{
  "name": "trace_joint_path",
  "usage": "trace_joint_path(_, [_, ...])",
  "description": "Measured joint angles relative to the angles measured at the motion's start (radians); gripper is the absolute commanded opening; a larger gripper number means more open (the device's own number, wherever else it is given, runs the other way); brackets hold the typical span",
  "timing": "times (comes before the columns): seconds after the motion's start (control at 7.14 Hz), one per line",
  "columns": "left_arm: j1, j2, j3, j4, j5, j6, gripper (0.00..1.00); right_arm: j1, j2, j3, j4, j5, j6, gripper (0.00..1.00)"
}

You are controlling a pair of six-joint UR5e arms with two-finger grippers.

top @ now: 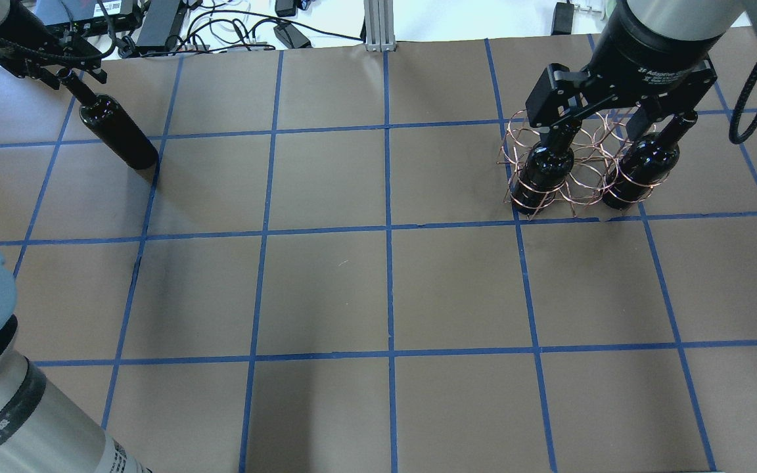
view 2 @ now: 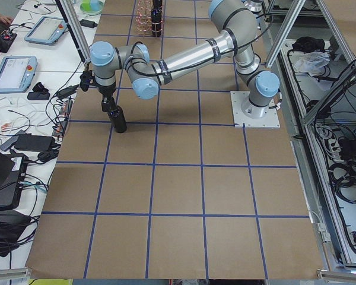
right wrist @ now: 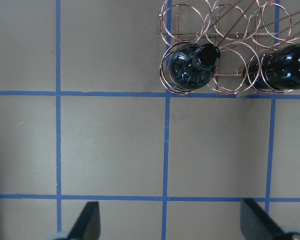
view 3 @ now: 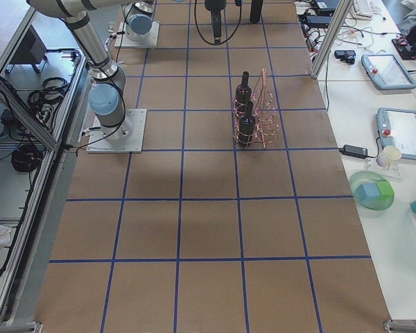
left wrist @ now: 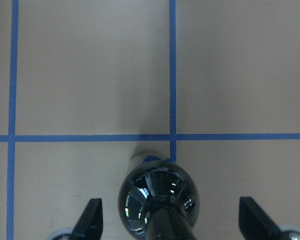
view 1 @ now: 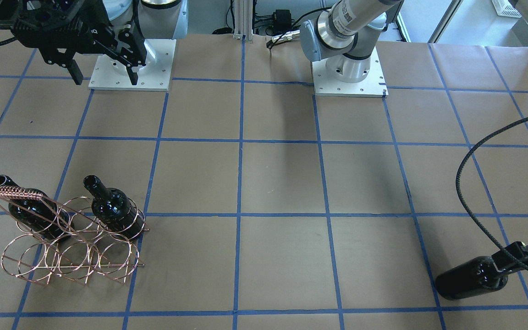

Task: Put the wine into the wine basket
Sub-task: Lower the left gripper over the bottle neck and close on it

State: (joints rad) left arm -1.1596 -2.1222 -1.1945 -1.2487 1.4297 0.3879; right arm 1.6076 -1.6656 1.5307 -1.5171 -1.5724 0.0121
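Straddling the neck of the wine (top: 119, 135), the left gripper (left wrist: 170, 200) has its fingers spread wide, nothing clamped yet, set for a neck grab, I'd say. Bottle's upright on the table (top: 385, 289), well apart from the wine basket (view 1: 69, 256) far across. Two bottles (view 1: 112, 211) are ringed there, and the right gripper (right wrist: 170, 210) hangs high, fingers spread too.

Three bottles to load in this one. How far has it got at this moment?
Done: one wine bottle and a second bottle stand in the wine basket, an empty ring between them. In hand: the third bottle stands far across the table, the left gripper open astride its neck, not yet closed. The right gripper is open and empty. Left: grasp, carry over, seat it in a free ring.
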Motion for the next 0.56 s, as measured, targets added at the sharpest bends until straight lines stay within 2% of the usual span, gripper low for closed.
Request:
trace_joint_path(0.28, [0.000,-0.002,-0.004,-0.001,0.000,0.003,0.67,0.000,0.001,0.000,-0.001,0.000,0.001,1.00])
trace_joint_path(0.42, [0.000,-0.002,-0.005,-0.004,0.001,0.004,0.64,0.000,0.001,0.000,-0.001,0.000,0.001,1.00])
trace_joint_path(0.56, [0.000,-0.002,-0.006,-0.007,0.002,0.004,0.47,0.000,0.001,0.000,-0.001,0.000,0.001,1.00])
